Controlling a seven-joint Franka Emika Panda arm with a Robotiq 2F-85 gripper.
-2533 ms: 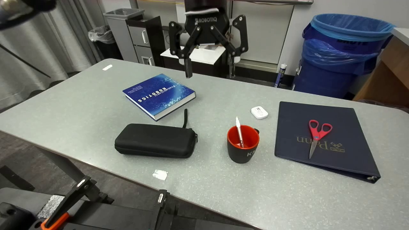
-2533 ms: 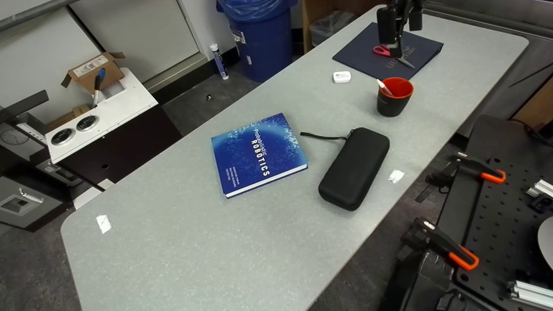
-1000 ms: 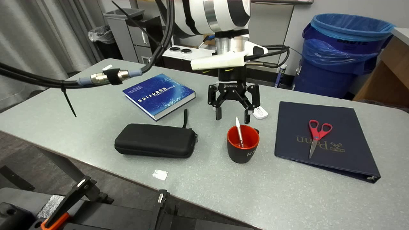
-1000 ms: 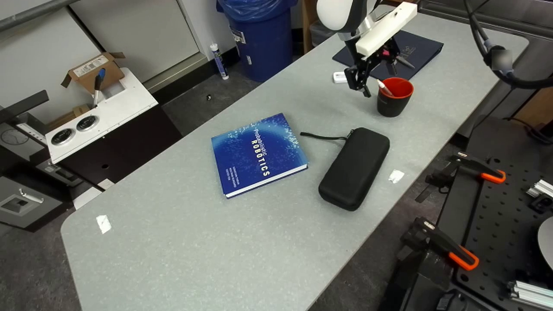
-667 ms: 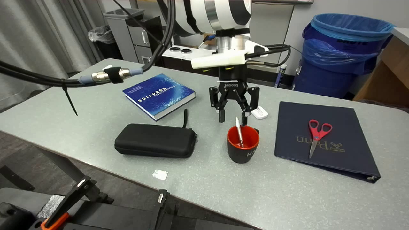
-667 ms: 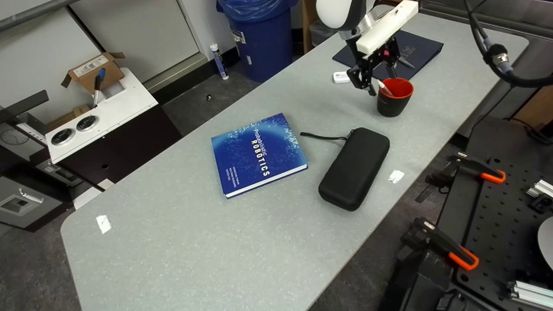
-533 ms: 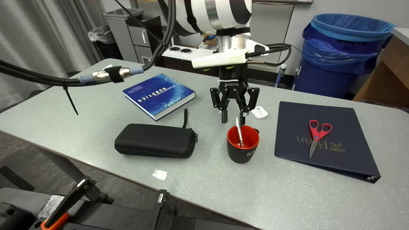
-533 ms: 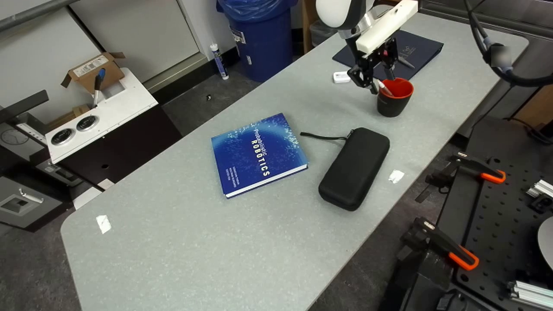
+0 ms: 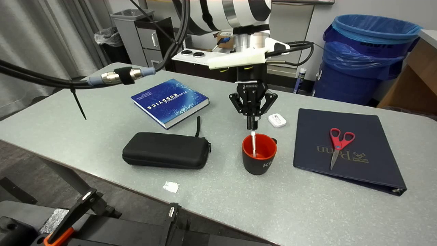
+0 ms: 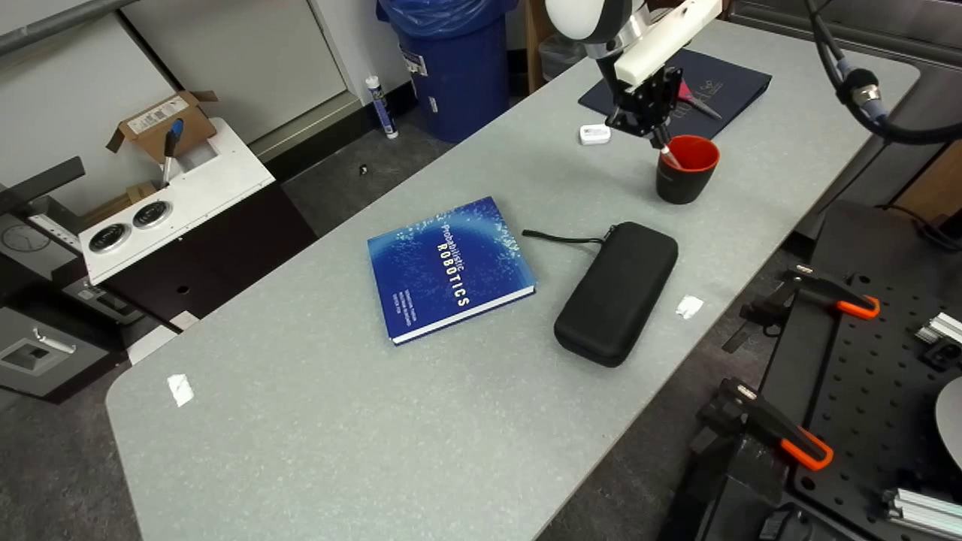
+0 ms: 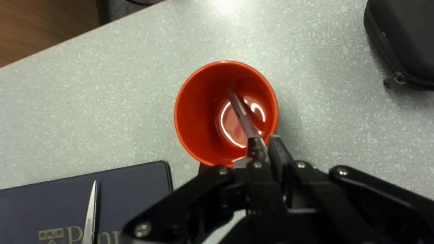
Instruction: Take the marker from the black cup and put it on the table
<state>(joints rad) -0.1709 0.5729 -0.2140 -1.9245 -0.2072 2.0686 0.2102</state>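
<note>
Shiny red, right below me: that's the inside of the black cup (image 11: 203,115), and the marker (image 9: 253,145) is in it, lower end inside, top end poking up to me. What just changed: half a second ago my gripper (image 9: 252,127) had its jaws spread, and now they've come together and are pinching that top end. The marker swung a little with the squeeze too; in an exterior view it looks closer to upright than it did. Cup has hardly budged.

So imo the grab is basically done and the lift isn't started. One caveat: from up here I honestly can't tell whether the marker's lower tip touches the cup's floor. Looks like a short bite near the end, so I'd guess it could pivot or slip if I yank.

Next I'd want straight up, slow, until the tip clears the cup's rim, then over and down onto the table (image 9: 235,201). I'd keep away from the black case (image 9: 166,150) on one side and the folder (image 9: 362,143) with the red-handled scissors (image 9: 337,145) on the other, and lay the marker flat so it's less likely to roll.
</note>
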